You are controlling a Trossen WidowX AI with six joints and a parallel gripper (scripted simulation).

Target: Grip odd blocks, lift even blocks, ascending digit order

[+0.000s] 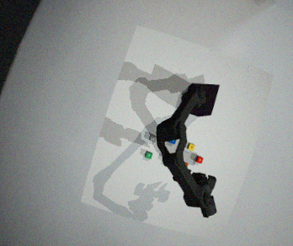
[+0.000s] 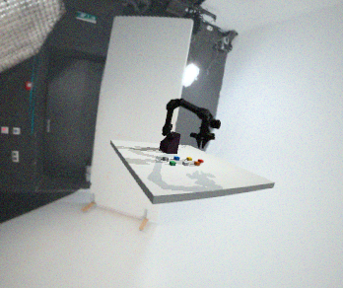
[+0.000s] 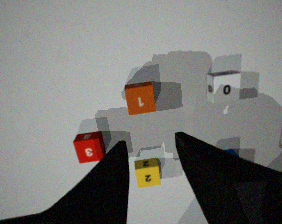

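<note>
My gripper hangs well above the table, its fingers drawn in with nothing between them. In the wrist view the yellow block marked 2 lies on the table far below the gap between the fingers. The orange block marked 1 sits beyond it. The red block marked 3 is to the left. The white block marked 0 is at the upper right. A green block and a blue block lie further off, their digits unreadable.
The blocks lie in a loose cluster on the pale mat on the table. The arm's dark base stands at the back of the mat. A tall white board stands behind the table.
</note>
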